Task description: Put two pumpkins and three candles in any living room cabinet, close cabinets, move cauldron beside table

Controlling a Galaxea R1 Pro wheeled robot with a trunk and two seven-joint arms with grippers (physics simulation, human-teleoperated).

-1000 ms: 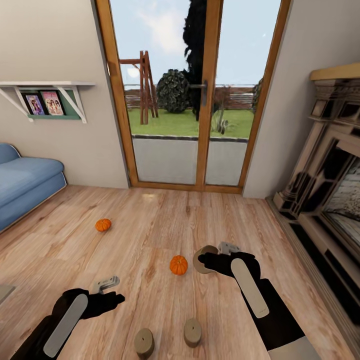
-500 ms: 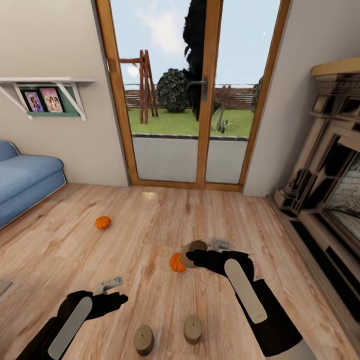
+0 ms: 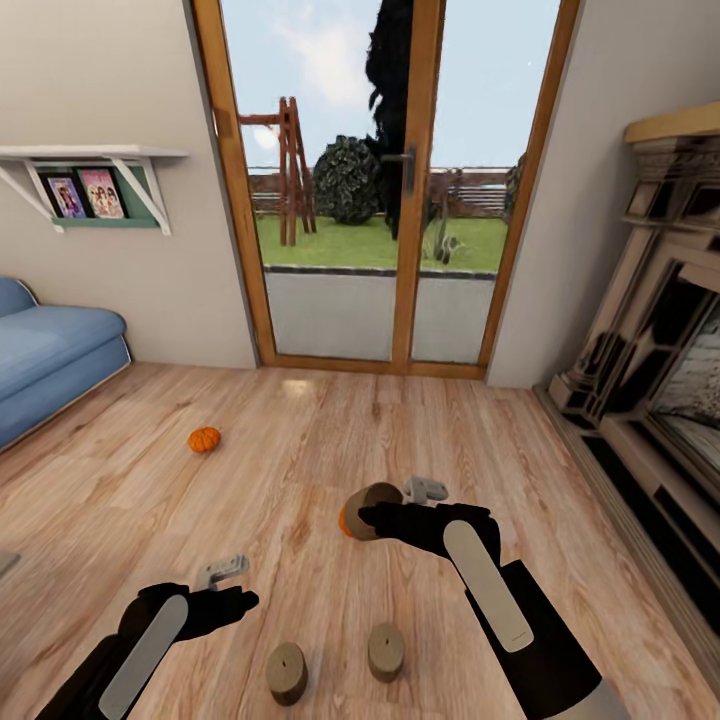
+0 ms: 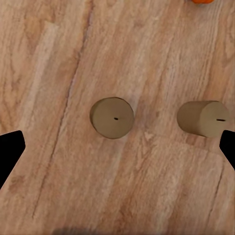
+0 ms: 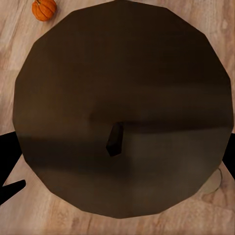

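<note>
From the head view, your right claw holds one candle lifted off the wooden floor, its fingers closed around it. That candle hides most of the nearer pumpkin, which peeks out at its left edge. The far pumpkin sits on the floor to the left, well apart. Two more candles stand near you: the left candle and the right candle, just beside each other. Your left claw hovers left of them, holding nothing; you cannot tell from here how far it is spread. The shelf on the left wall carries two framed pictures; no writing is readable.

Through your left wrist camera, both floor candles show, one upright, the other beside it, with the dark fingertips set wide apart and empty.

Through your right wrist camera, the held candle's flat top with its wick sits close against the lens, and a pumpkin lies on the floor beyond.
</note>
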